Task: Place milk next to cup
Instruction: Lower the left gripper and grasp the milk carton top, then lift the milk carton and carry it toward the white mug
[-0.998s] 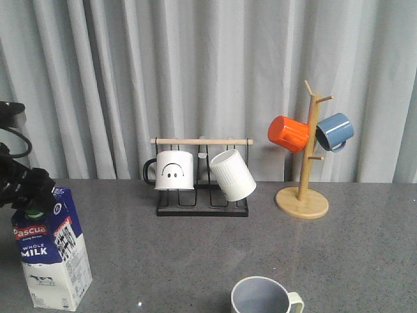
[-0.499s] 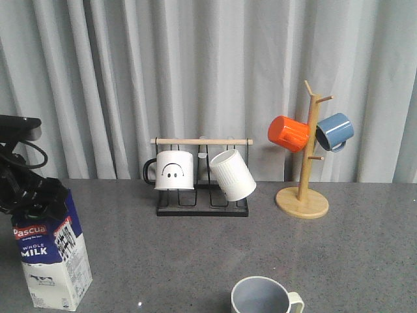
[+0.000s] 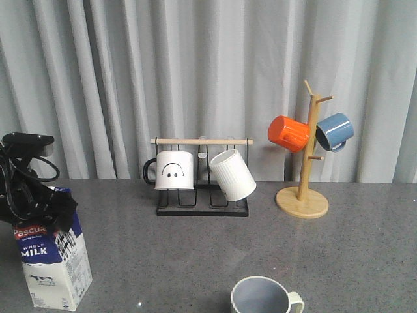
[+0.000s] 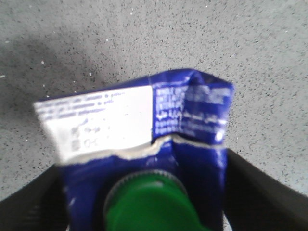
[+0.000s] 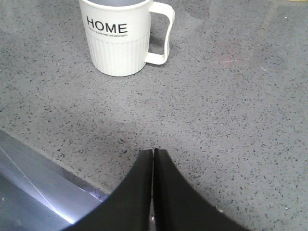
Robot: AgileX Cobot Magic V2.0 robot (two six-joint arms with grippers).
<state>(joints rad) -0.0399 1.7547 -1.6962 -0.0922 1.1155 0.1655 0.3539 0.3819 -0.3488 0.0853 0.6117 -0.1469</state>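
Front view. We list the milk (image 3: 52, 257), a blue-and-white carton marked "WHOLE MILK", standing upright at the near left of the grey table (image 3: 195, 254). The left gripper (image 3: 36, 207) sits over the carton's top, black and cabled. The cup (image 3: 266, 297), pale cream with a grey-blue inside, stands at the near edge right of centre, well apart from the carton, handle to the right. Farther back at centre we note a black wire rack (image 3: 202, 189) with a wooden bar, holding a white smiley-face mug (image 3: 173, 170) and a tilted white ribbed mug (image 3: 232, 175). At the far right a wooden mug tree (image 3: 304, 176) carries an orange mug (image 3: 288, 134) and a blue mug (image 3: 334, 131). Grey curtains (image 3: 215, 65) close the back.

Left wrist view. We see the carton's folded blue top and green cap (image 4: 151, 204) between two dark fingers (image 4: 260, 192). These stand on either side of the carton; we cannot tell whether they press on it.

Right wrist view. We record the right gripper (image 5: 153, 159) with its tips pressed together and nothing between them, above bare table. The cup, lettered "HOME", stands upright beyond it
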